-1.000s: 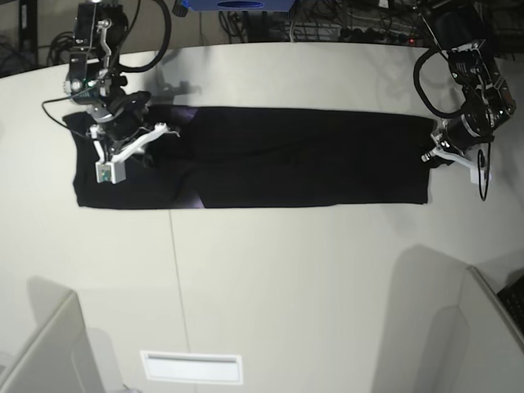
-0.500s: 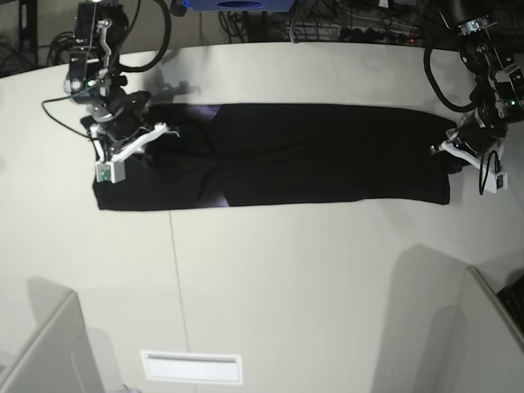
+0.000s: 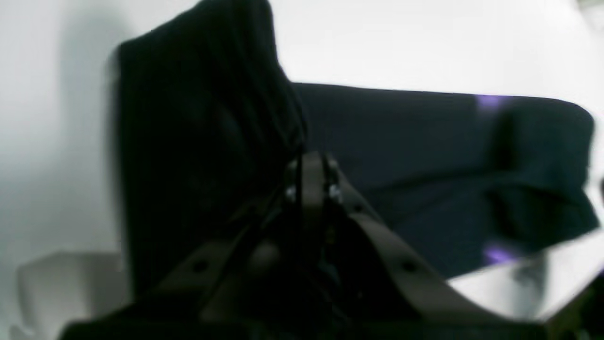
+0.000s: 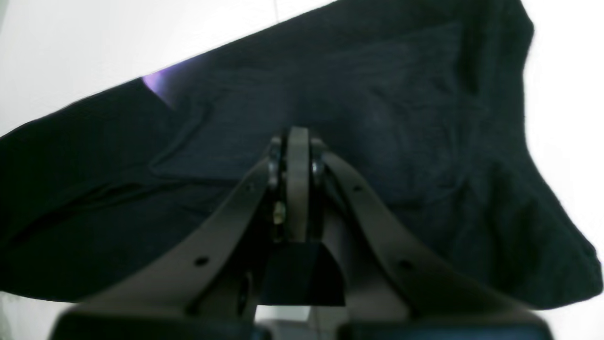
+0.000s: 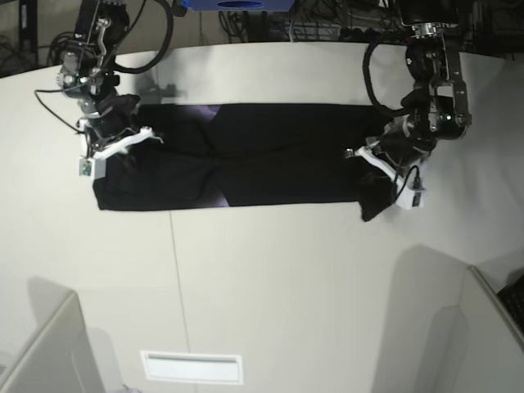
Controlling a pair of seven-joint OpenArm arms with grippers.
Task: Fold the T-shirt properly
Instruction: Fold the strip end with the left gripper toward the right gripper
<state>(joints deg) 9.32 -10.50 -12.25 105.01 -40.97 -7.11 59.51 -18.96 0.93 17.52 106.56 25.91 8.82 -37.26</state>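
Matt black cloth T-shirt (image 5: 270, 155), smooth pale matt table (image 5: 270, 278), plastic-looking grey claws

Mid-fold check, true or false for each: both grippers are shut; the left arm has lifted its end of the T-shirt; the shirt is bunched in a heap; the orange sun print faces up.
1. Both grippers are shut. True: the left gripper and the right gripper are both closed.
2. The left arm has lifted its end of the T-shirt. True.
3. The shirt is bunched in a heap. False: it lies as a long band across the table.
4. The orange sun print faces up. False: plain black shows.
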